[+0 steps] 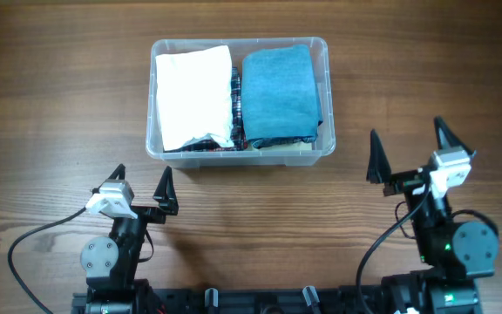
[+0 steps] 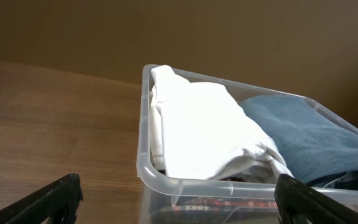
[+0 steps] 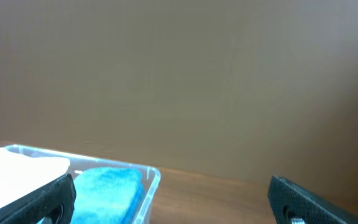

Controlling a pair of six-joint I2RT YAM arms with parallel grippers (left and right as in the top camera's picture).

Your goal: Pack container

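- Clear plastic, the container (image 1: 328,105) stands on the wooden table (image 1: 59,105), on the far side of centre, ahead of both arms and touched by neither.
- Inside it you have a folded white cloth (image 1: 193,96) on the left and a folded blue cloth (image 1: 277,92) on the right, lying side by side.
- A dark plaid fabric (image 1: 236,118) shows in the seam between them and low along the near wall.
- Your left gripper (image 1: 142,170) is near the table's front edge, just short of the container's near left corner. Its black fingers are spread wide with nothing between them.
- Your right gripper (image 1: 407,129) is off to the container's right, well apart from it, fingers likewise spread wide and empty.
- From your left wrist, the tub's near corner sits between the fingers, and the white cloth is heaped above the rim.
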